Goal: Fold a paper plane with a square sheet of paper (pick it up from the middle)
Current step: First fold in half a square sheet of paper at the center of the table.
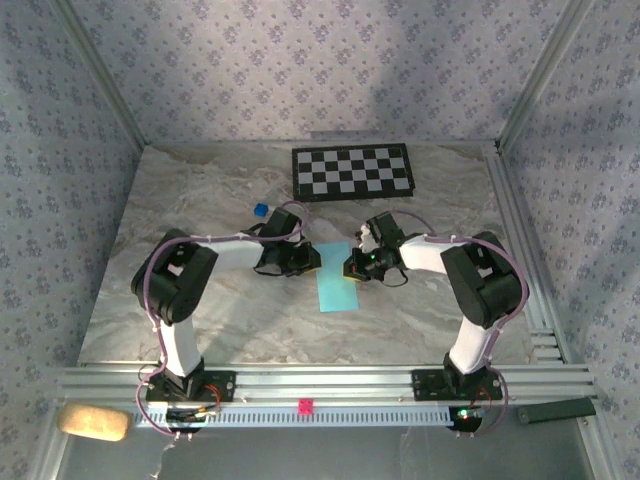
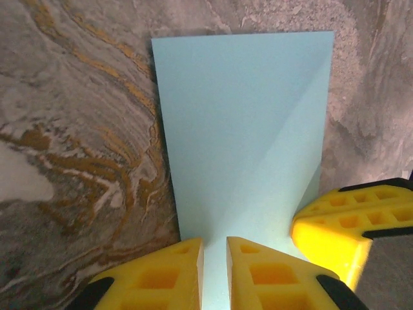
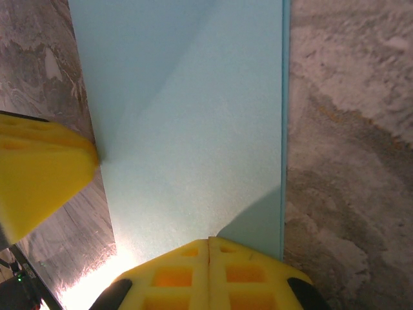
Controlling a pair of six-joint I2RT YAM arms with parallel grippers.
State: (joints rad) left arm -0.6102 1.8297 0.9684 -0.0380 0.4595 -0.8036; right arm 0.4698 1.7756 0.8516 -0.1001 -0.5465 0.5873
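square sheet of paper (image 1: 336, 288) | folded rectangle | long axis near-far

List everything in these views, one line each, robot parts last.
paper sheet: one, light blue, a rectangle with a diagonal shadow edge, flat at the table's centre between the grippers
checkerboard: one, black and white, at the table's far edge
cube: one, dark blue, tiny, beyond the left arm
pink piece: one, pink, tiny, on the near rail
tan pad: one, tan, near-left corner
dark bar: one, dark, near-right corner
table: one, grey marble
left gripper: one, yellow fingers, a narrow gap apart, at one edge of the sheet
right gripper: one, yellow fingers, shut, at the opposite edge
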